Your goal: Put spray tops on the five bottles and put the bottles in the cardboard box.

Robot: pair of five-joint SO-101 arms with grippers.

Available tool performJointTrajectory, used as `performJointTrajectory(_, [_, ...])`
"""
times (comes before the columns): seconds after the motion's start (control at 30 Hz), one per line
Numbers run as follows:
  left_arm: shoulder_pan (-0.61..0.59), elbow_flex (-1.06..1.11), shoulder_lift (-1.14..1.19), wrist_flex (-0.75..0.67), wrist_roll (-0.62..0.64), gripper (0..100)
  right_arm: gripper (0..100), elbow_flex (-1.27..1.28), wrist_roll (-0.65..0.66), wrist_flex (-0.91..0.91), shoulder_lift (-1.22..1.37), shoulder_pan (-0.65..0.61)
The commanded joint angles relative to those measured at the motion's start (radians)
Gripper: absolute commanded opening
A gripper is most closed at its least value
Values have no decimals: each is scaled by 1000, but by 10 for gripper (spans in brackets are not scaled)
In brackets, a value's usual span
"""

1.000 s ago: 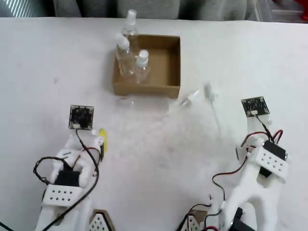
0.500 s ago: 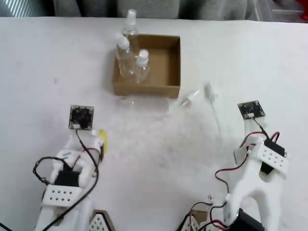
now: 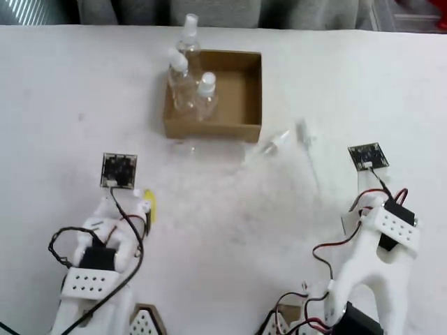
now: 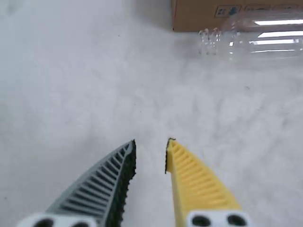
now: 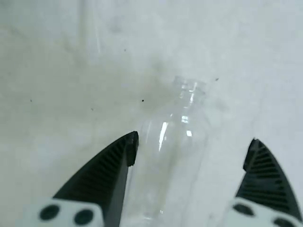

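Between spread jaws of the right pincer (image 5: 194, 140), a capless bottle (image 5: 173, 142)

Nothing readable here. The cardboard box (image 4: 189, 16) carries dark framed marks (image 4: 227, 9) on its side wall, seen from the left wrist. It has small bluish marks and a line of dark print, too blurred to give a single letter.

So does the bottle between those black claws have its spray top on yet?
Not yet: the bottle shows a bare, open neck between the right gripper's open jaws.
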Motion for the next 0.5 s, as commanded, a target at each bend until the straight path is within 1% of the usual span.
performJointTrajectory(0.0, [-5, -48, -21, 5, 6, 126, 302, -74, 9, 5, -15, 4])
performJointTrajectory(0.1, [-5, -48, -21, 5, 6, 127, 302, -143, 8, 64, -15, 12])
performJointTrajectory(0.23, [-5, -48, -21, 5, 6, 127, 301, -290, -5, 237, -7, 2])
performJointTrajectory(0.27, [-7, -48, -21, 5, 6, 127, 296, -333, -29, 282, -5, -10])
performJointTrajectory(0.3, [-7, -48, -21, 5, 6, 127, 279, -373, -60, 320, -5, -19])
performJointTrajectory(0.37, [-7, -48, -21, 5, 6, 127, 214, -445, -100, 381, -5, -42])
performJointTrajectory(0.47, [-7, -48, -21, 5, 6, 127, 121, -516, -118, 441, -5, -110])
